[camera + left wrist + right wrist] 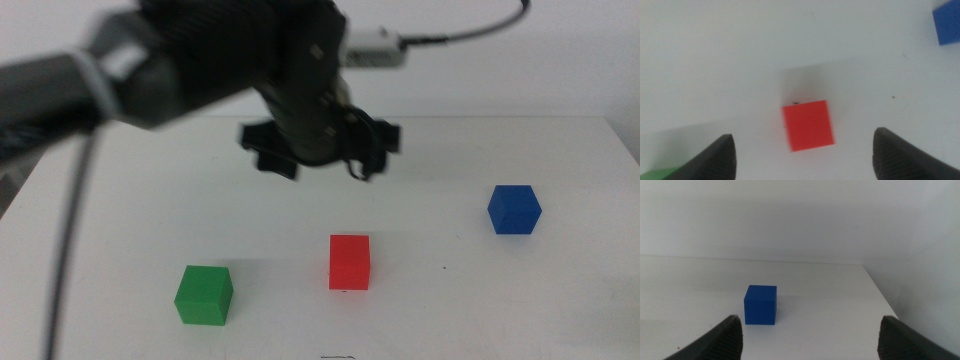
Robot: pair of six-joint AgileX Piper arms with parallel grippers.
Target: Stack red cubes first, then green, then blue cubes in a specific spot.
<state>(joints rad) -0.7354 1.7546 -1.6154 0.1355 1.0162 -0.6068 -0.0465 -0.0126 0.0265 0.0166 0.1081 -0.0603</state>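
Observation:
The red cube sits on the white table near the front middle. The green cube is at the front left and the blue cube at the right. My left gripper hovers open above the table, just behind the red cube. In the left wrist view its jaws stand wide apart, either side of the red cube below and apart from it. My right gripper is open and empty, facing the blue cube; it is out of the middle view.
The table's far edge meets a white wall. The left arm's cable hangs over the left side. The left wrist view catches a sliver of the green cube and a corner of the blue cube.

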